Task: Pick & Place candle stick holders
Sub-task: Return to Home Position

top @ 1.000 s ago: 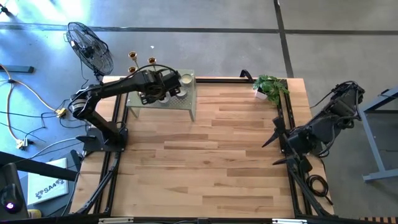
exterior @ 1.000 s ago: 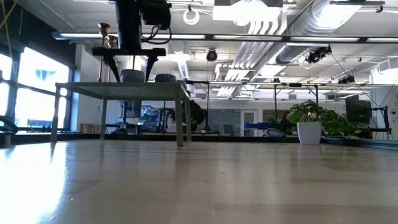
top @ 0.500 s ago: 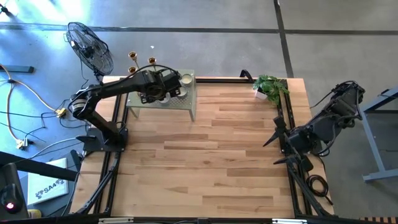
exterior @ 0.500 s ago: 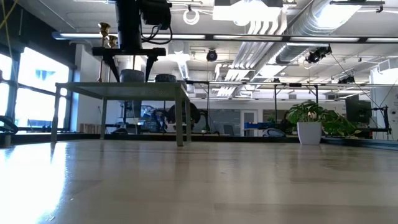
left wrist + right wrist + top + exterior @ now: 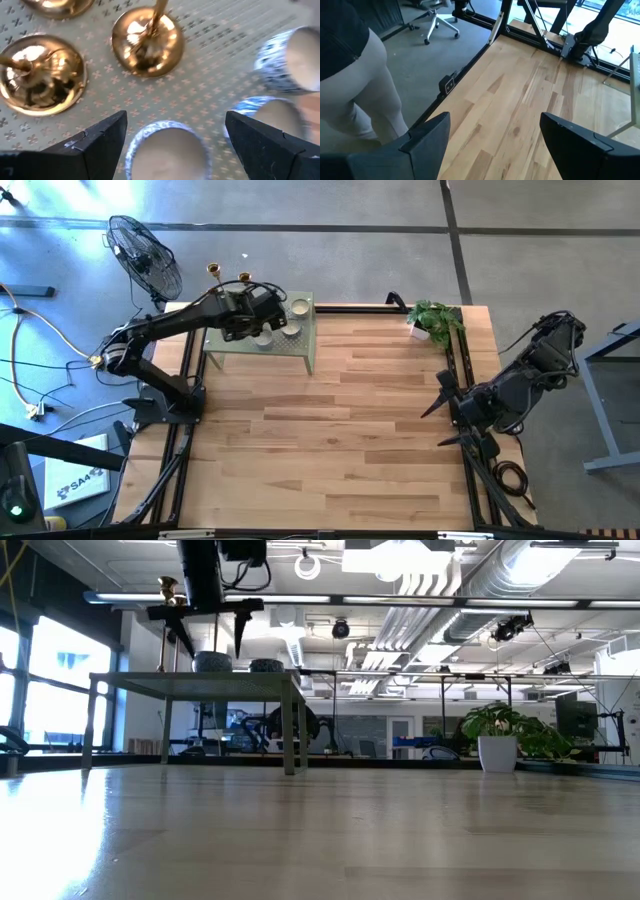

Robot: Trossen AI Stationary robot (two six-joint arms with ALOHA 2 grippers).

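Left gripper [image 5: 174, 122] gapes empty above shelf [image 5: 215, 65]; its wrist view alone reveals domed bases of candle stick holders [image 5: 147, 42] beyond, blue patterned candles [image 5: 167, 152] beneath. Right gripper [image 5: 495, 120], spread, waits tableside.

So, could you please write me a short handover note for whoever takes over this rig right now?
Left gripper: open and empty, hovering just above the shelf, over one of the three blue patterned candles.
Right gripper: open and empty, its arm folded at the right edge of the table.
Things: three gold candle stick holders stand on the shelf beside the candles.
Done: all holders and candles sit on the shelf.
Left: bring the left arm home, it seems.
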